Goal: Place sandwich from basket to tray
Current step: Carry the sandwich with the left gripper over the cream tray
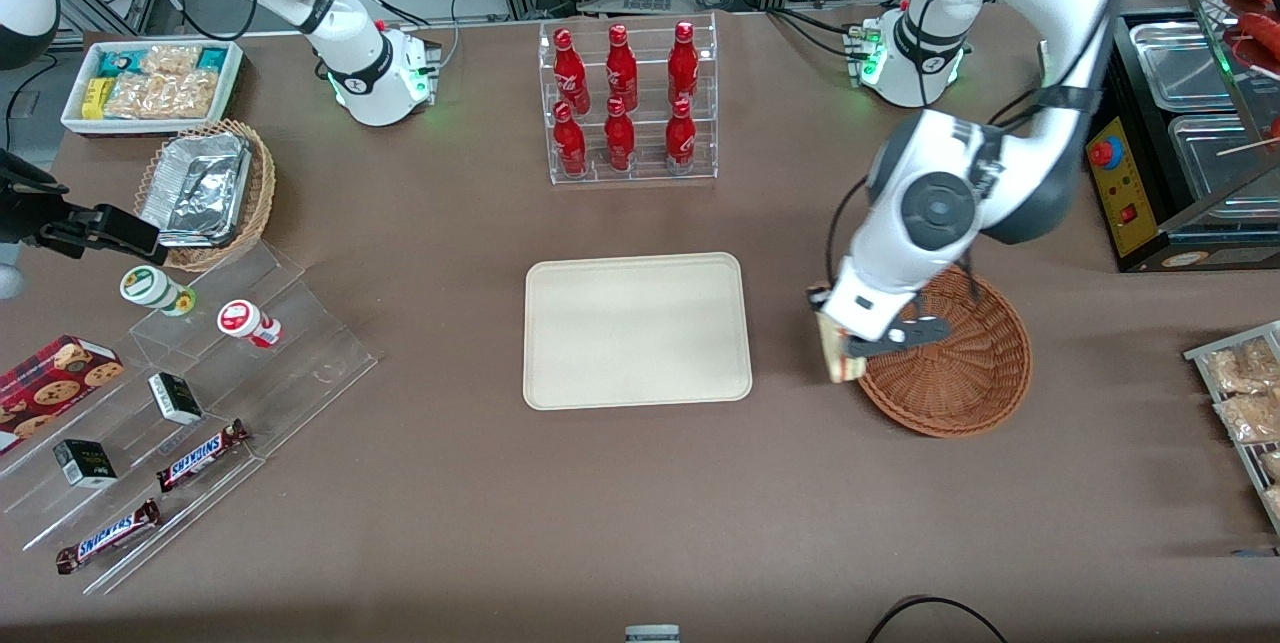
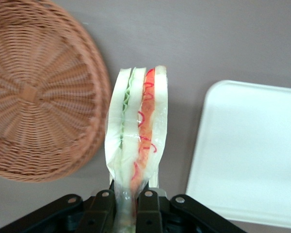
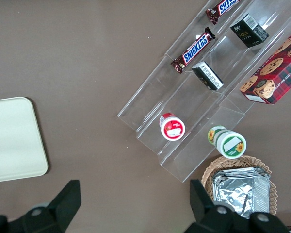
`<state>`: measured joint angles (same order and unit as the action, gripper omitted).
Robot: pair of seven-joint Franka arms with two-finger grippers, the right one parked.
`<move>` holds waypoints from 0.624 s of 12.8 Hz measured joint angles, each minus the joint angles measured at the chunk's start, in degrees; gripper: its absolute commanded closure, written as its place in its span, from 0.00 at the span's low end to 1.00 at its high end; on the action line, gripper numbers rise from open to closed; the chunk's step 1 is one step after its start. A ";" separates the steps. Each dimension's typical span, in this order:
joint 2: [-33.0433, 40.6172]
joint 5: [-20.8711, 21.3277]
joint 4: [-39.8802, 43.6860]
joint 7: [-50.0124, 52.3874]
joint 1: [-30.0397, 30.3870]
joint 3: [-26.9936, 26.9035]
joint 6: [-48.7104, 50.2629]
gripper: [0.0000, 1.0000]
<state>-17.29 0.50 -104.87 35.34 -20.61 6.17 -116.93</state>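
Note:
My left gripper (image 1: 850, 348) (image 2: 129, 206) is shut on the sandwich (image 1: 838, 355) (image 2: 137, 136), a wrapped wedge of pale bread with green and red filling. It hangs above the table at the rim of the reddish-brown wicker basket (image 1: 955, 363) (image 2: 36, 92), between the basket and the cream tray (image 1: 637, 330) (image 2: 252, 150). The fingers (image 2: 148, 206) pinch the wrap at the wedge's narrow end. The basket holds nothing else that I can see. The tray is bare.
A clear rack of red bottles (image 1: 627, 103) stands farther from the front camera than the tray. Toward the parked arm's end lie a clear stepped stand with snacks (image 1: 190, 393), a tan basket of foil trays (image 1: 205, 191) and a white snack box (image 1: 152, 83). A food warmer (image 1: 1190, 143) stands at the working arm's end.

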 measured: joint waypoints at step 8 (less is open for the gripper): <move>-15.67 0.01 17.71 10.63 -13.03 -0.01 1.96 1.00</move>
<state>-32.95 0.51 -87.16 45.97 -33.64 6.16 -114.97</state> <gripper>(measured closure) 0.846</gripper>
